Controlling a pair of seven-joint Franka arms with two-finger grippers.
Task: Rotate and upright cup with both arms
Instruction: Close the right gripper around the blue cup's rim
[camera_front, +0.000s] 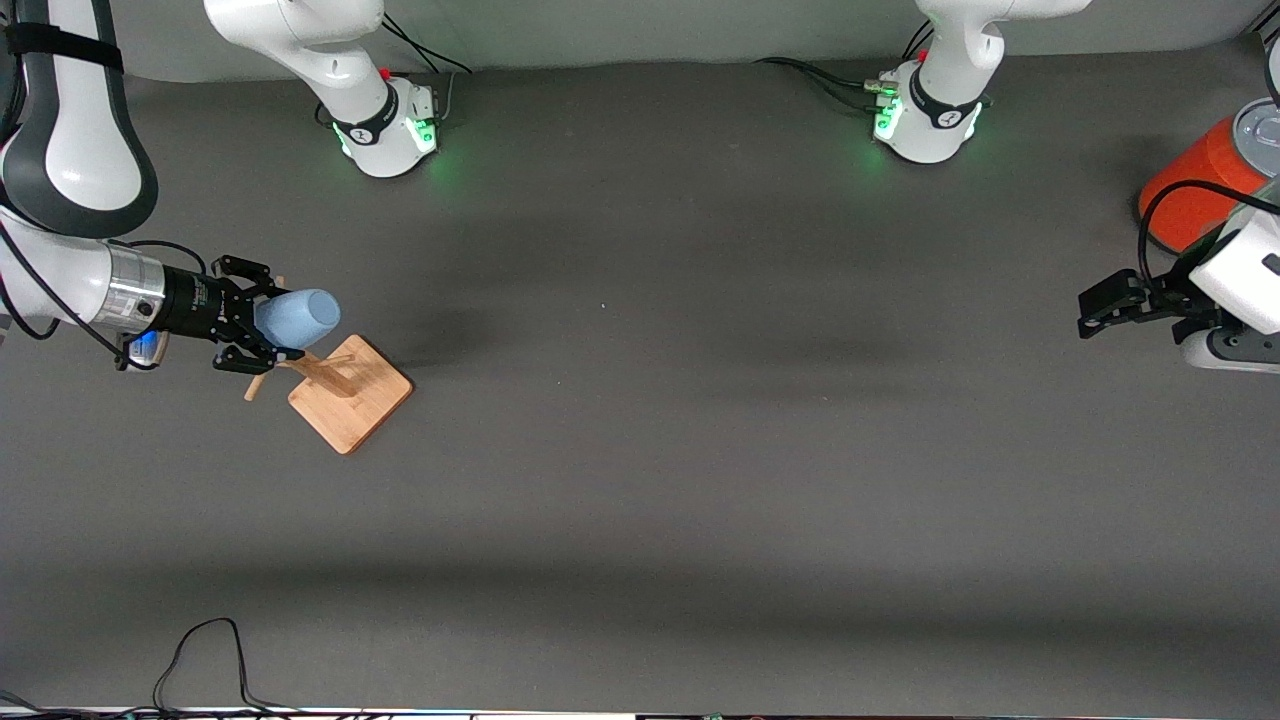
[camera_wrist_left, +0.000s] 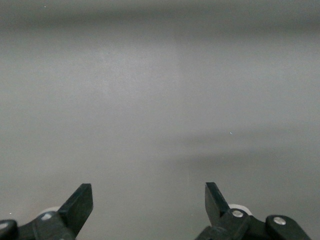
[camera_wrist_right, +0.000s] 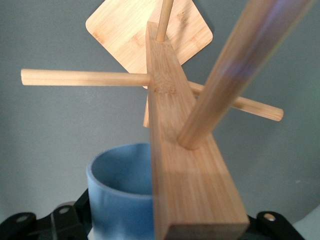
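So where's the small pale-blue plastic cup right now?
In the front view, the pale-blue plastic cup lies sideways in the right gripper, above the wooden peg stand, toward the right arm's end of the table.

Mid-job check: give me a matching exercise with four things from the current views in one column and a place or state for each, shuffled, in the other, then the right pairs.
Things:
1. cup
2. left gripper
3. wooden rack
4. orange-red can

Places or states:
A. stands on the table at the right arm's end, pegs sticking out from its post
B. open, holding nothing, waiting over the table at the left arm's end
C. pale blue, lying sideways in the right gripper, above the rack
D. lies at the left arm's end, grey lid showing

Pairs: 1-C, 2-B, 3-A, 4-D
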